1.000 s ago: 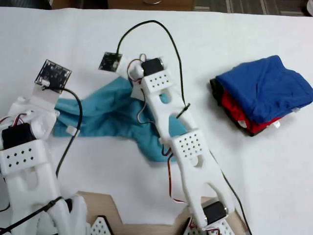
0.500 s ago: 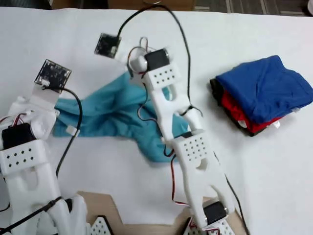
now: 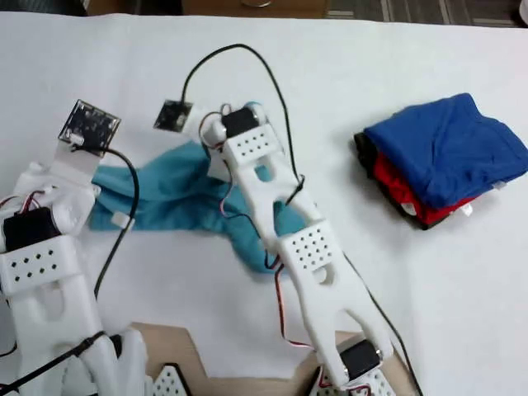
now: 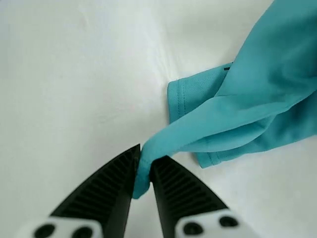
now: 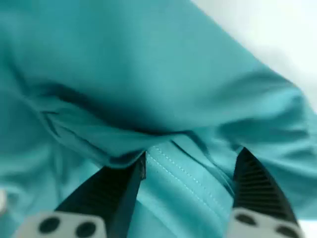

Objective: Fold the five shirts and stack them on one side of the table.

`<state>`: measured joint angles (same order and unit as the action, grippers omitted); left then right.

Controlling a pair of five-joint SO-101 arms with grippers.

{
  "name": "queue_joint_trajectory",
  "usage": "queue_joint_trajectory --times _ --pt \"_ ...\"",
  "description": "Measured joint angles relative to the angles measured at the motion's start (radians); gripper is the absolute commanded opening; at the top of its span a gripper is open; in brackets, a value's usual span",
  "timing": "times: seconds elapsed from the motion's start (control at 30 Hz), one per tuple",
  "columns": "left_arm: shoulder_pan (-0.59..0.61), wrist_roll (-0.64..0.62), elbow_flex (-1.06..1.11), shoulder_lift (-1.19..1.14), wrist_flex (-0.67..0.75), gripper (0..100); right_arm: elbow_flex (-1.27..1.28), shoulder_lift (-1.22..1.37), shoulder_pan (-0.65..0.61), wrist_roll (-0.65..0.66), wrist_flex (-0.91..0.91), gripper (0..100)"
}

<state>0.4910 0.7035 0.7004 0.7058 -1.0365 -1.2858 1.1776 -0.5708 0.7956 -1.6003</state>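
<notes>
A teal shirt (image 3: 177, 194) lies crumpled on the white table between the two arms. My left gripper (image 4: 142, 171) is shut on a pulled-up fold of the teal shirt (image 4: 257, 94) near its hem, at the cloth's left end in the high view. My right gripper (image 5: 190, 171) stands open directly above the teal shirt (image 5: 148, 64), with cloth and a stitched seam between its fingers (image 5: 121, 186). In the high view the right arm (image 3: 272, 206) lies across the shirt's middle. Folded shirts are stacked at the right, a blue shirt (image 3: 450, 148) on top of a red shirt (image 3: 394, 186).
A dark shirt (image 3: 364, 148) shows at the stack's left edge. Brown cardboard (image 3: 169, 346) lies at the front edge between the arm bases. Black cables (image 3: 239, 58) loop over the table behind the right arm. Bare white table (image 3: 396, 49) stretches along the far side.
The right arm swung away from me, then came back down and to the left over the teal shirt. The left arm kept still with the fold in its grip.
</notes>
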Motion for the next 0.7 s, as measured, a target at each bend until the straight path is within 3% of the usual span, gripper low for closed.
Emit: queue_joint_trajectory --times 0.33,0.6,0.7 --pt "0.0 0.0 0.0 0.0 0.002 2 -0.015 0.0 -0.014 0.0 -0.097 27.6" --pt "0.0 0.0 0.0 0.0 0.002 2 -0.018 0.034 -0.014 0.031 -0.068 27.2" --pt "0.0 0.0 0.0 0.0 0.002 2 -0.035 0.069 -0.005 0.031 -0.048 21.7"
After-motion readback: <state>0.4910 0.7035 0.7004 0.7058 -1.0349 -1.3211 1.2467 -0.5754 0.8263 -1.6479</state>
